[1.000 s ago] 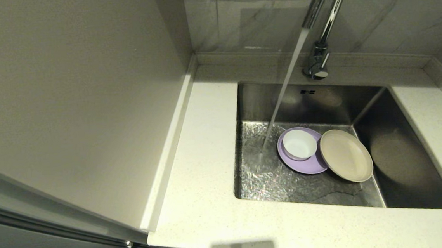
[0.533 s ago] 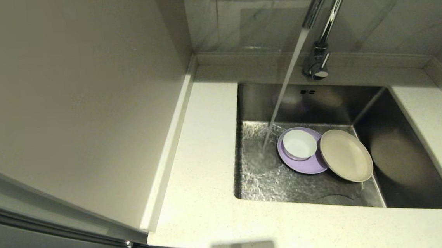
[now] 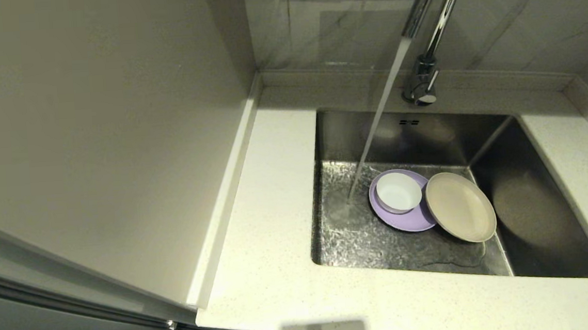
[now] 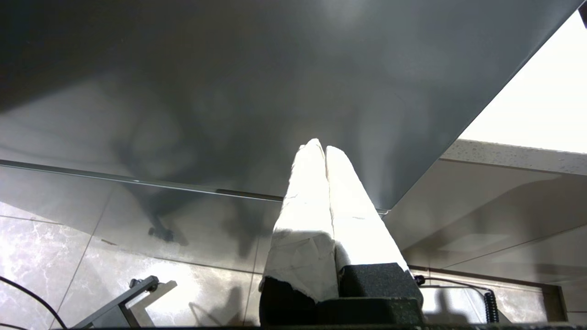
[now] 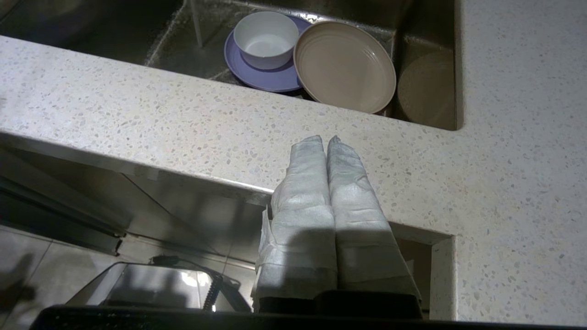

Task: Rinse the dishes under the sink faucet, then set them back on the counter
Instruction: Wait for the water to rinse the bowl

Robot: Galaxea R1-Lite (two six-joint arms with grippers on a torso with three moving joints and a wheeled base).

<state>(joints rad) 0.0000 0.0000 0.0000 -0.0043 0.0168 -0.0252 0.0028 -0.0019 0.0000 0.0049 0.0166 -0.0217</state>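
Water runs from the faucet [image 3: 432,26] onto the sink [image 3: 361,233] floor, just missing the 3 dishes: white bowl [image 3: 398,191] on the lilac plate [image 3: 406,219], beige plate [image 3: 460,206] overlapping. Nothing has shifted in the past second. Left pincer [image 4: 324,151] and right pincer [image 5: 326,142], both pressed together, hang above counter height; rinsing seems unstarted.

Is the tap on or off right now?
On. A stream of water pours from the faucet spout onto the sink floor, just beside the lilac plate, not onto it.
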